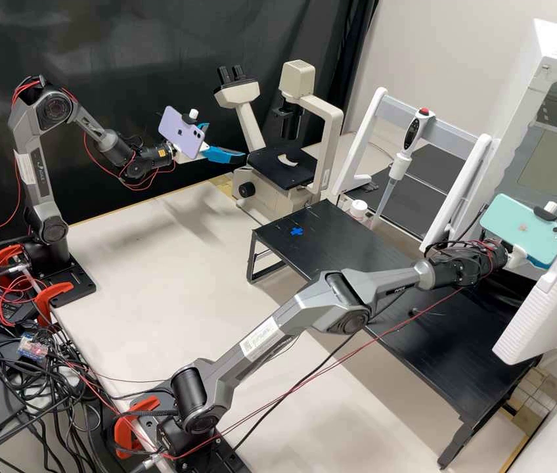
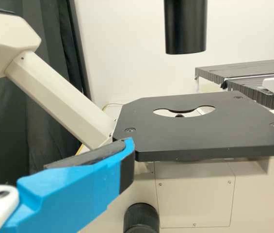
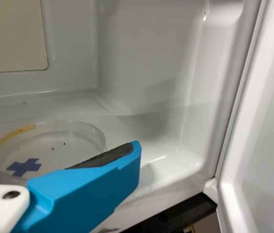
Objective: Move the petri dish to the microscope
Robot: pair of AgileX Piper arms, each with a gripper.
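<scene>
Beyond my flat, pale bench, I see a glossy black curtain left, a plain off-white wall right.

clear petri dish, flat, beige microscope, upright

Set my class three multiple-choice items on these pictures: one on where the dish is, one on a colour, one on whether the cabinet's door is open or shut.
1. Where is the dish?
A. On the microscope's stage
B. Inside the white cabinet
C. Beneath the pipette

2. What colour is the cross on the black table?
A. Blue
B. Red
C. Yellow

3. How is the cabinet's door?
A. Fully shut
B. Removed
C. Open

1: B, the right wrist view shows it on the cabinet's floor.
2: A, the high view shows a blue cross.
3: C, the door stands swung aside, exposing the inside.
</scene>
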